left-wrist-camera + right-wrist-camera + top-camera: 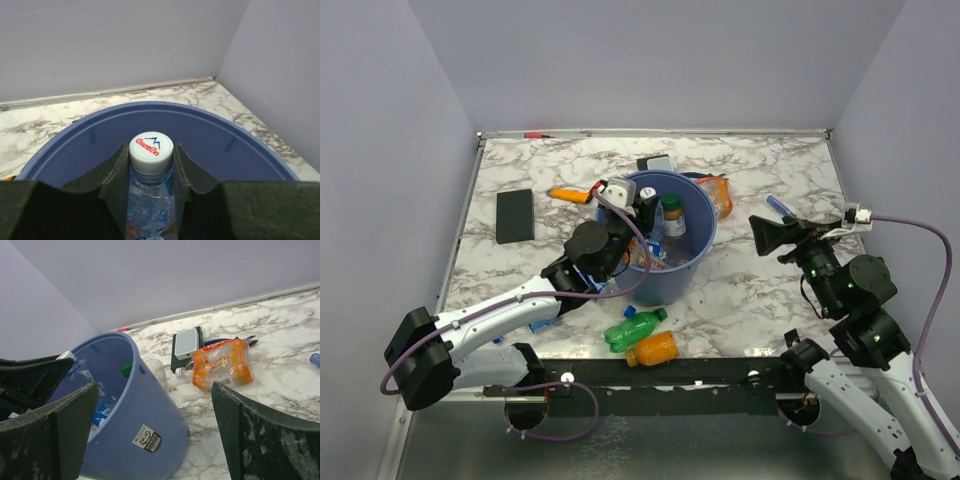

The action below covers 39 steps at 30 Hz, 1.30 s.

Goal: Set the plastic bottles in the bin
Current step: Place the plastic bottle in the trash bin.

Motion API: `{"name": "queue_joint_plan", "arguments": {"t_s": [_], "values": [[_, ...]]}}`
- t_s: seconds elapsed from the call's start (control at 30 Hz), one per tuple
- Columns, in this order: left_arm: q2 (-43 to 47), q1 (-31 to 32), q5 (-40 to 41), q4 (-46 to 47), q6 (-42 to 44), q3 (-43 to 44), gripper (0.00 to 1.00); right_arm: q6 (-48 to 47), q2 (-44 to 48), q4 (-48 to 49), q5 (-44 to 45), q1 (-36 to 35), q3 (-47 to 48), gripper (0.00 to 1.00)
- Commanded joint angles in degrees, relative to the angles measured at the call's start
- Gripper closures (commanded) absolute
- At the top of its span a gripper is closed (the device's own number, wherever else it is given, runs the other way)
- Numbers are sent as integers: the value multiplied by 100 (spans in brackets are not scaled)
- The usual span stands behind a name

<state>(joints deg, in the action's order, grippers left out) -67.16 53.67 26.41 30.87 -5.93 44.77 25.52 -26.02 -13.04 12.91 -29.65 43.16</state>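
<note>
Left hand (151,155) pinching clear bottle (150,202) over bin (90,137) rim; right hand (154,390) spread, clear of bin.

On my marble desk (770,290) lie a black slab (515,215), an orange marker (572,195), and a grey box (186,343) atop a black block.

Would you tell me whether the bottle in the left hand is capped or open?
Capped: a white cap tops the clear bottle in the left hand.

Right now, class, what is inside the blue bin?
In the bin a brown bottle with a green cap stands among clear bottles with blue labels. The left gripper holds a white-capped bottle over them. The floor is hidden beneath the pile.
</note>
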Motion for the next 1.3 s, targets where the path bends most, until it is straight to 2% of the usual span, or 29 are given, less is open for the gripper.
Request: {"name": "queue_joint_plan", "arguments": {"t_s": [0.0, 0.17, 0.23, 0.4, 0.63, 0.67, 0.7, 0.77, 0.87, 1.07, 1.2, 1.27], "values": [[260, 23, -423, -579, -758, 314, 100, 39, 113, -86, 56, -21, -5, 3], [-228, 22, -1127, -1945, -892, 1133, 100, 101, 116, -41, 7, -23, -39, 3], [-356, 29, -999, -2372, -999, 1207, 100, 102, 115, -56, -8, -23, -29, 3], [-206, 36, -620, -2513, -972, 839, 100, 68, 149, -126, 14, -23, -17, 3], [-166, 30, -995, -2836, -580, 775, 99, 29, 108, -207, 32, -23, 66, 3], [-178, 30, -1029, -2885, -584, 778, 95, 41, 103, -197, 28, -19, 62, 3], [-148, 30, -1009, -2893, -606, 761, 85, 41, 102, -198, 17, -22, 65, 3], [-26, 31, -874, -2850, -645, 727, 50, 65, 89, -191, -2, -23, 63, 3], [208, 23, -623, -2751, -553, 851, 27, 77, 72, -207, -17, -21, 92, 3], [500, 30, -517, -2775, -237, 1622, 1, 73, 11, -217, -34, -23, 189, 3], [699, 31, -423, -2834, -139, 2050, 1, 54, -8, -229, -63, -23, 196, 3], [909, 33, -122, -2833, -97, 2068, 1, 92, -4, -263, -12, -23, 190, 3]]}}
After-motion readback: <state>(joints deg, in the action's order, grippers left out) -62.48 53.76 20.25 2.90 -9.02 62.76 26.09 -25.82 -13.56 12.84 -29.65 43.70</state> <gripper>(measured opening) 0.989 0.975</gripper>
